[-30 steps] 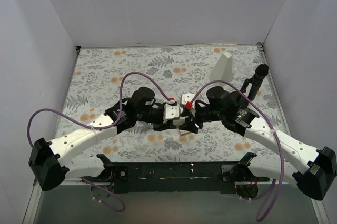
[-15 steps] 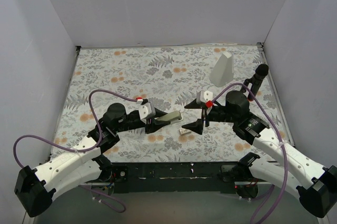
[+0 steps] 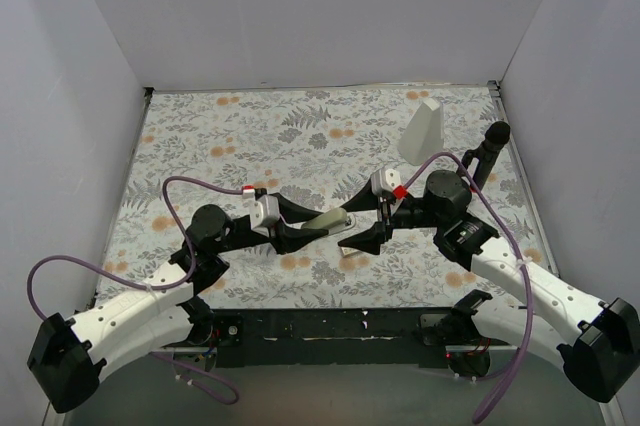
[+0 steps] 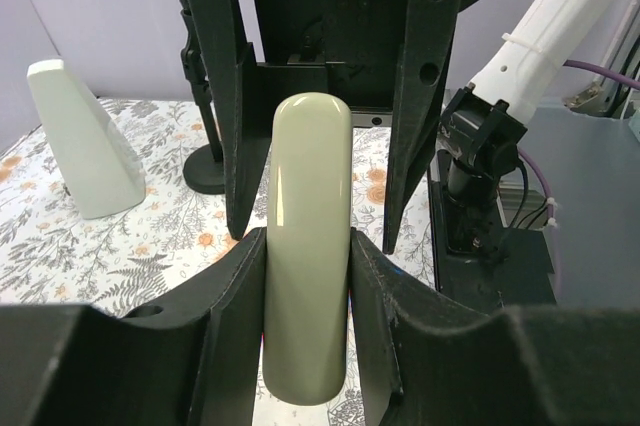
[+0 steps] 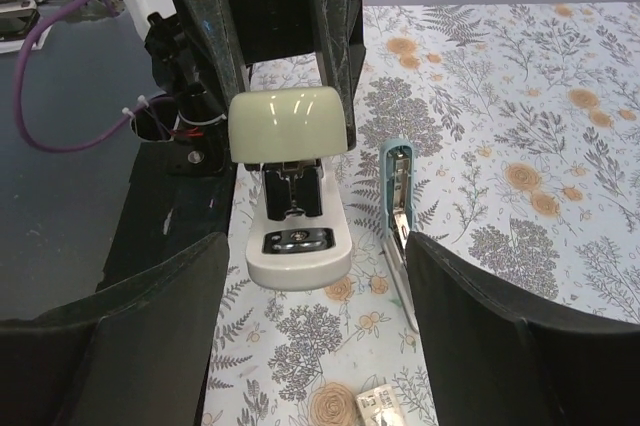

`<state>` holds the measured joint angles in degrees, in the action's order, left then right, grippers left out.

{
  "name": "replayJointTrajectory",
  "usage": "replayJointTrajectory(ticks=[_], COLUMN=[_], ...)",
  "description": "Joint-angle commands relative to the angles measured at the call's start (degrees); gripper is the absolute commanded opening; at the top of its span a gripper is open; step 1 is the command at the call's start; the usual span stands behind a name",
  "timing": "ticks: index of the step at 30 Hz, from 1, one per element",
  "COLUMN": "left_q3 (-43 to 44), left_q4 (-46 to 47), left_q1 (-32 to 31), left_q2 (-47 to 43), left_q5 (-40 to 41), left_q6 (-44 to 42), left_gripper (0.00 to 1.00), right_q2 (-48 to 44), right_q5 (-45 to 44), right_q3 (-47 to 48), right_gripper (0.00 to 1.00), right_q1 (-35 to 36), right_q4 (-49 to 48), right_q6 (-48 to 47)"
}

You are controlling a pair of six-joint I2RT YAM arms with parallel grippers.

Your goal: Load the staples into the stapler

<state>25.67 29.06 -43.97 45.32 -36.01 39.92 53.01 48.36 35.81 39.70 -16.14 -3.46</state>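
Counter (image 3: pixel 200 136): showing grey fern print and orange blossoms on white.
Stapler (image 5: pixel 396 206): showing light blue shell, silver channel.
Beige stapler (image 4: pixel 305 246): gleaming pale olive-cream.
Staple box (image 5: pixel 385 404): showing cream-white.
Wedge block (image 3: pixel 422 132): appearing plain white.
Walls (image 3: pixel 300 16): appearing pale grey-lilac.

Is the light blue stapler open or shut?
Open: the light blue stapler lies spread apart, its silver channel exposed in the right wrist view.
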Motion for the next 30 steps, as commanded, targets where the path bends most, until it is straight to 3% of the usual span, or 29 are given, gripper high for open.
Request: replayJointTrajectory(ticks=[1, 11, 18, 30], left_q3=[0.34, 0.52, -0.18, -2.20], left_q4=[5.30, 5.66, 6.53, 9.96], left_q1=[0.28, 0.20, 0.20, 0.20], left_q2=[1.17, 1.18, 0.91, 0.12], left_q5=[-1.61, -2.31, -2.84, -2.93], left_q6=[1.30, 0.60, 1.12, 2.71], left_gripper=[0.00, 0.00, 0.00, 0.00], right_q2=[0.60, 0.25, 0.07, -1.86], right_q5=[2.70, 2.09, 2.27, 1.56], right_q3=[1.19, 1.80, 2.07, 1.80], right_gripper=[0.78, 0.69, 0.54, 0.53], right_q1=[-0.24, -0.33, -0.15, -0.24], right_q4=[-5.39, -6.01, -5.74, -7.76], right_q6=[3.02, 4.26, 4.26, 6.10])
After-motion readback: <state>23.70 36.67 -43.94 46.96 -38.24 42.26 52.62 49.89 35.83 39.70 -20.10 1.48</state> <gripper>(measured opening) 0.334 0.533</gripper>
